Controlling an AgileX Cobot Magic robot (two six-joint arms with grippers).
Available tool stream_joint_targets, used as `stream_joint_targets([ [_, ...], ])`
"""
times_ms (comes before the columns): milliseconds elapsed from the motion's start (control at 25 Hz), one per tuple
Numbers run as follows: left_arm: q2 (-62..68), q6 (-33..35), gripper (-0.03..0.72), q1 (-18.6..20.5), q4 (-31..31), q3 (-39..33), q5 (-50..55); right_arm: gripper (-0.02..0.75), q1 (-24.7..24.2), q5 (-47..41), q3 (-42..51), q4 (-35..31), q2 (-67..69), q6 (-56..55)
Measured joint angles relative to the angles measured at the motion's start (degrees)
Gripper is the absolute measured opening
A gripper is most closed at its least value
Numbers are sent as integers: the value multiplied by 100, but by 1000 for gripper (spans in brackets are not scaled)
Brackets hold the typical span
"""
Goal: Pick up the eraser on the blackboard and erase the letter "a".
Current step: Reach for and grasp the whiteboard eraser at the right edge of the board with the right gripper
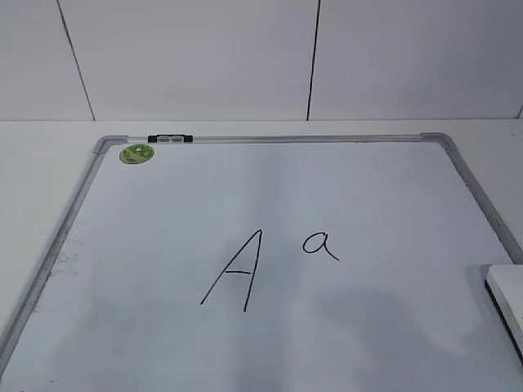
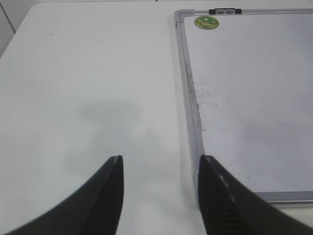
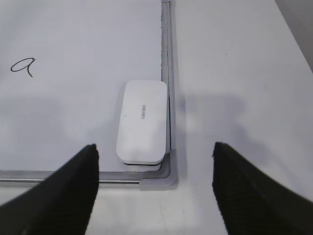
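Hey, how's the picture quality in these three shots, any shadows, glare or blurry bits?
Exterior view: even soft light, a faint grey shadow across the blackboard below the letter "a", the eraser cut off at the edge. Left wrist view: left gripper fingers blurred, its shadow on the table. Right wrist view: sharp eraser, right gripper fingers soft.

In the exterior view the eraser (image 1: 507, 304) is being cut off by the right edge, and the blackboard (image 1: 49, 253) is running off the bottom. The small grey print on the eraser in the right wrist view is staying too small to read with certainty.
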State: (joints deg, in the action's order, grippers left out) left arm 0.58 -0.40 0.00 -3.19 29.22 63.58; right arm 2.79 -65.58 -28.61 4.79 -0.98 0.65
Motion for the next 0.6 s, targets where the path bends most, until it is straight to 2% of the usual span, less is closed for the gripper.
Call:
stream_joint_targets([
  [600,0,0,371,0,0,0,0,577,0,0,0,183,0,0],
])
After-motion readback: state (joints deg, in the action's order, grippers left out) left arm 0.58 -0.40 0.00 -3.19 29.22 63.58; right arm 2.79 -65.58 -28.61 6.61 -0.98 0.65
